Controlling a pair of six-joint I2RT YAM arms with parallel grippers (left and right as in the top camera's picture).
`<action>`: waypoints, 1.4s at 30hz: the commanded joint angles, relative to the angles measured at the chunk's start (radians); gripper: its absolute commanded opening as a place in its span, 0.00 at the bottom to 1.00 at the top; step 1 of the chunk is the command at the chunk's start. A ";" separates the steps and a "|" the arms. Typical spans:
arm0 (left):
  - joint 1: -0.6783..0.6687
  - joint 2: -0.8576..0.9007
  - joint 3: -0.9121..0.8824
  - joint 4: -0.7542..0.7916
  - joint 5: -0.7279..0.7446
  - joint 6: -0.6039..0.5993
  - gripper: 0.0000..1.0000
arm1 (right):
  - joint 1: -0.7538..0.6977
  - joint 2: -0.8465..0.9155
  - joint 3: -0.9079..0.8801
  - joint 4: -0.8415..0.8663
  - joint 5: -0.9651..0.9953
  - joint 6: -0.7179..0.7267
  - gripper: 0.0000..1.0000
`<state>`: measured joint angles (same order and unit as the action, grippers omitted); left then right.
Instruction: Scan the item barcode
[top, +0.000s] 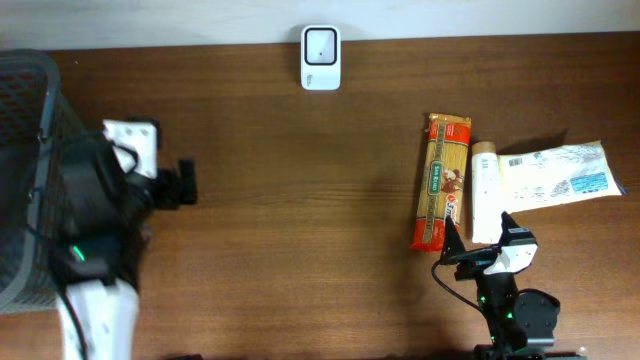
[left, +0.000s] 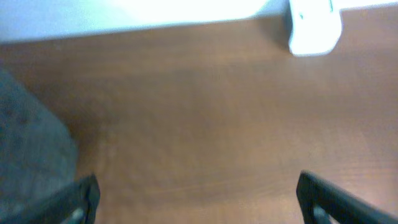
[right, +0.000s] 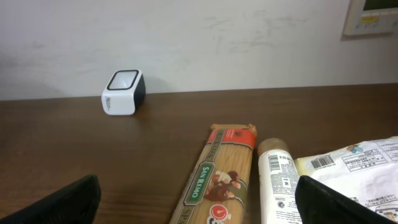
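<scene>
overhead: pasta packet (top: 440, 185) just beyond the right gripper (top: 478, 232), apparently apart

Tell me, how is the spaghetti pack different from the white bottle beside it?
The spaghetti pack is orange and see-through; the white bottle has a tan cap. The spaghetti pack is longer than the white bottle. Both lie side by side on the table.

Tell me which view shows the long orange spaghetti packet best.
Overhead: the long orange spaghetti packet shows whole, end to end. The right wrist view cuts off its near end; the left wrist view misses it.
</scene>
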<state>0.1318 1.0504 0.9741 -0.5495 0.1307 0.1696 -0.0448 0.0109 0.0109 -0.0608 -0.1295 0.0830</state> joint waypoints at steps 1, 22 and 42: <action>-0.028 -0.238 -0.294 0.175 0.003 0.071 0.99 | 0.006 -0.007 -0.005 -0.006 0.003 0.011 0.99; -0.030 -1.045 -0.965 0.474 -0.058 0.071 0.99 | 0.006 -0.007 -0.005 -0.006 0.003 0.011 0.99; -0.030 -1.044 -0.965 0.473 -0.057 0.071 0.99 | 0.006 -0.007 -0.005 -0.006 0.003 0.011 0.99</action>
<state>0.1028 0.0147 0.0128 -0.0704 0.0845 0.2287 -0.0448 0.0101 0.0109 -0.0608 -0.1295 0.0834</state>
